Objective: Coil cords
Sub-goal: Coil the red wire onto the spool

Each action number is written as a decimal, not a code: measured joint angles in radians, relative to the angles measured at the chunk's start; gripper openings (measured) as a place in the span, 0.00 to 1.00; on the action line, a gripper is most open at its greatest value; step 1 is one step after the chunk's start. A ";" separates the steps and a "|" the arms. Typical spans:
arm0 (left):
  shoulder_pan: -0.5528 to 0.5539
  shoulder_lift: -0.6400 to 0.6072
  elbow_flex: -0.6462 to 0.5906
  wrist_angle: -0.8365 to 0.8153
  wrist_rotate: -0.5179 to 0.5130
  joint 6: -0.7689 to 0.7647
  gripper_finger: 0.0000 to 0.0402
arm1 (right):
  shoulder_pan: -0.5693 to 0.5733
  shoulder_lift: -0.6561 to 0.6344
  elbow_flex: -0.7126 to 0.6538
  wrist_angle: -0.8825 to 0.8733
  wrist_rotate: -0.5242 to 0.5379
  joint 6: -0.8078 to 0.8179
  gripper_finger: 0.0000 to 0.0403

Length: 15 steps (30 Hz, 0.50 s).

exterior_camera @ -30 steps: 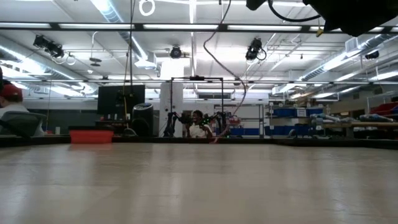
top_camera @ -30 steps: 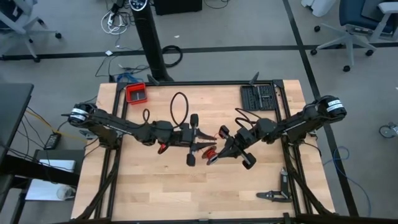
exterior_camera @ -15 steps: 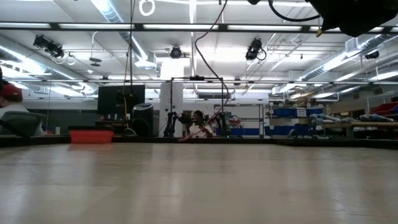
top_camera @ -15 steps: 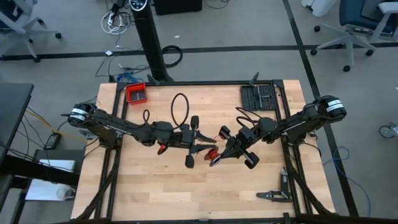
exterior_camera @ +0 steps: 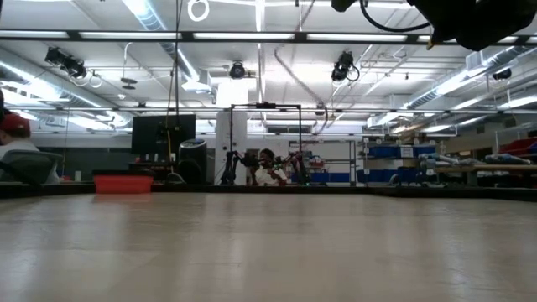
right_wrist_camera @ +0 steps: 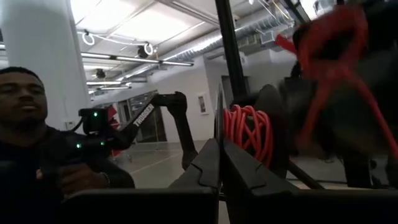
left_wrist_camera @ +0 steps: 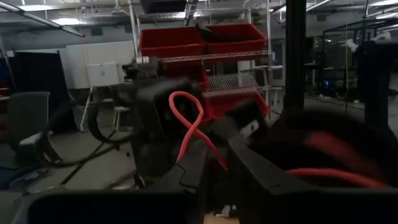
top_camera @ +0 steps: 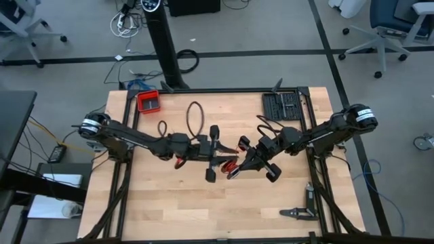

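- the left gripper (top_camera: pixel 218 161) sits over the middle of the light wooden desk (top_camera: pixel 169 203), its fingers (left_wrist_camera: pixel 193 171) partly apart with the thin red cord (left_wrist_camera: pixel 193 127) running up between them in a small loop; they appear to pinch it, though the contact itself is hard to see.
- the right gripper (top_camera: pixel 237 169) is just beside the left one, tip nearly meeting tip, its fingers (right_wrist_camera: pixel 214 165) pressed together with no gap; a strand of the same red cord lies at their tips in the high view, and whether it is clamped there cannot be told.
- in the right wrist view a tight red bundle of the cord (right_wrist_camera: pixel 249 134) sits wound on a spool at the right gripper's fingertips.
- the cord shows in the high view as a small red patch (top_camera: pixel 230 165) between the two grippers, above the desk centre.
- the left arm stretches high from the desk's left edge toward the centre; the right arm reaches in from the right edge, angled down and inward.
- a black cable loop (top_camera: pixel 196 116) lies behind the left gripper; a red rectangular tray (top_camera: pixel 148 102) sits at the far left corner.
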 joint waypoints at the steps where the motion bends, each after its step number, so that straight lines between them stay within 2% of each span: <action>1: 0.002 0.014 0.000 0.001 -0.001 0.001 0.16 | -0.001 0.000 0.000 0.000 -0.002 0.000 0.01; 8: 0.011 0.017 0.000 -0.004 0.005 0.005 0.16 | -0.002 0.000 0.000 0.023 -0.047 0.008 0.01; 15: 0.016 -0.044 0.000 -0.009 0.005 0.030 0.16 | -0.005 0.000 0.000 -0.004 -0.061 0.119 0.01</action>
